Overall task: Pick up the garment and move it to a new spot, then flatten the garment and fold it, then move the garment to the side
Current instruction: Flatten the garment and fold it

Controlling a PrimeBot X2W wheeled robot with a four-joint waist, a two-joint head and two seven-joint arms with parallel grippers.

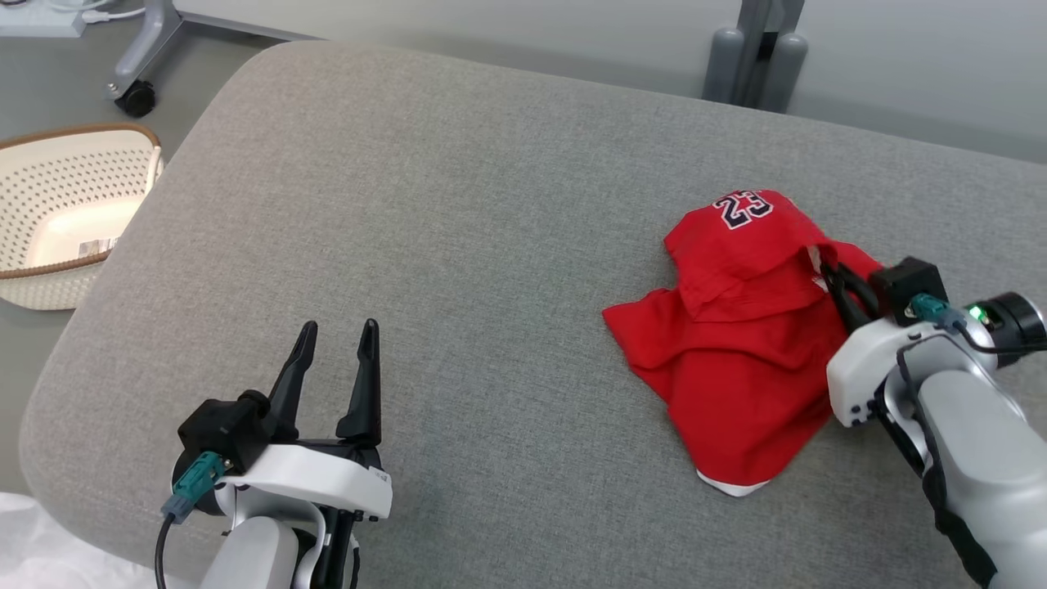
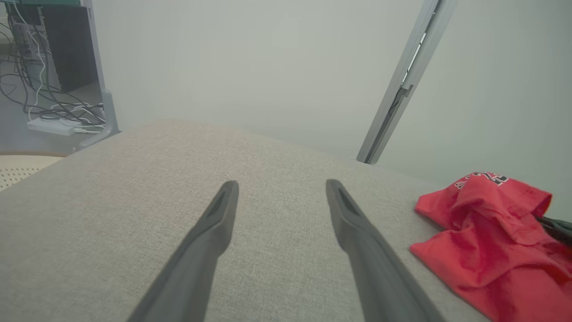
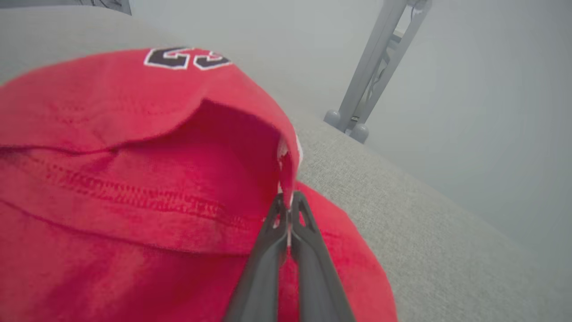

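A crumpled red garment [image 1: 736, 327] with a dark number on it lies on the right of the grey padded table [image 1: 458, 213]. My right gripper [image 1: 828, 266] is shut on the garment's right edge, lifting a fold there. In the right wrist view its two fingers pinch that red edge [image 3: 288, 201] of the garment [image 3: 134, 170]. My left gripper [image 1: 337, 337] stands open over bare table at the lower left, holding nothing. The left wrist view shows the left gripper's spread fingers [image 2: 281, 190] and the garment [image 2: 487, 237] far to their right.
A cream perforated basket [image 1: 65, 213] stands on the floor off the table's left edge. Grey stand legs [image 1: 757, 57] rise behind the far edge, and a wheeled base [image 1: 135, 94] is at the back left. A power strip and cables [image 2: 49, 125] lie on the floor.
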